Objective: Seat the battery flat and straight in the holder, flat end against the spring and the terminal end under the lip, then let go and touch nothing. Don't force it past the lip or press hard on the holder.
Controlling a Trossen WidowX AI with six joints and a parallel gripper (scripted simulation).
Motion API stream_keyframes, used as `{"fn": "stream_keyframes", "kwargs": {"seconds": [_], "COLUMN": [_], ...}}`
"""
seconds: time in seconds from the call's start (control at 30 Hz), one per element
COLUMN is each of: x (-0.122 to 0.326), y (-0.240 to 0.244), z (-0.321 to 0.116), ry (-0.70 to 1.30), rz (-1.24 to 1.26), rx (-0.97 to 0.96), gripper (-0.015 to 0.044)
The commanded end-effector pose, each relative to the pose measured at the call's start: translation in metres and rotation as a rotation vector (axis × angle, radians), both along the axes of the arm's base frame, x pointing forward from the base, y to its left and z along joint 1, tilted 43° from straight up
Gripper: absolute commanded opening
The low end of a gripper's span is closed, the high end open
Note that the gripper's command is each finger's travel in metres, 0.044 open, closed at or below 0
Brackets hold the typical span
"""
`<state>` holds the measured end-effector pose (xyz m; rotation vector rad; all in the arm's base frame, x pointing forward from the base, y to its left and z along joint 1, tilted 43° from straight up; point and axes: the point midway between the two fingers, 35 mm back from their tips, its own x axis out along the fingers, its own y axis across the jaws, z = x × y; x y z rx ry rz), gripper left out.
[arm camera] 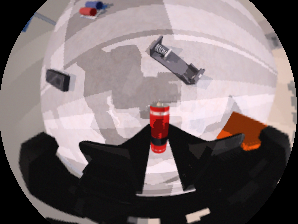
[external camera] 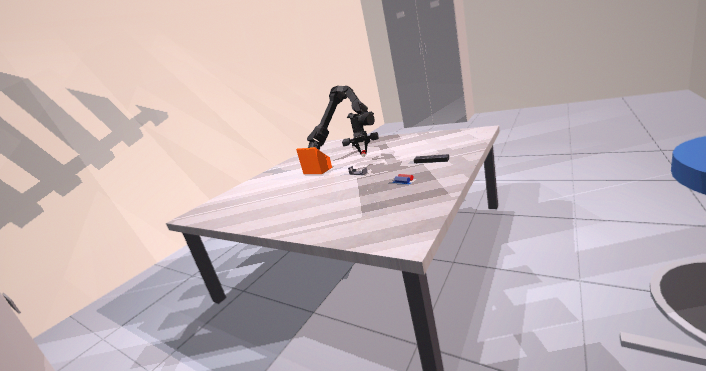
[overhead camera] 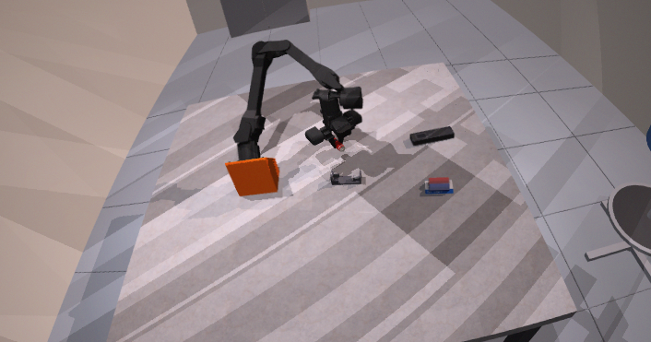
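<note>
The red battery is between the fingertips of my gripper, which is shut on it. It is held above the table. In the wrist view it points away from the gripper, with a small pale nub at its far end and a dark band near the fingers. The grey holder stands on the table, empty and apart from the battery. In the wrist view it lies diagonally beyond the battery, its coiled spring at the upper left end.
A black oblong lies to the right in the top view. Nearer there, a red cylinder and a blue cylinder lie together. The orange block stands at the arm's base.
</note>
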<state>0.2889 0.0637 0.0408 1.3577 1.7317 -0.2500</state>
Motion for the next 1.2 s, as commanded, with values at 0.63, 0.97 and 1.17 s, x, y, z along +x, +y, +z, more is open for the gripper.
{"fn": "stream_keyframes", "kwargs": {"seconds": [0.63, 0.97, 1.17], "x": [0.015, 0.017, 0.017], "y": [-0.055, -0.08, -0.092], "z": [-0.034, -0.05, -0.058], "ry": [0.9, 1.293, 1.505], "rz": [-0.988, -1.421, -1.648], "rx": [-0.011, -0.01, -0.009], "gripper": [0.0074, 0.0074, 0.0074]}}
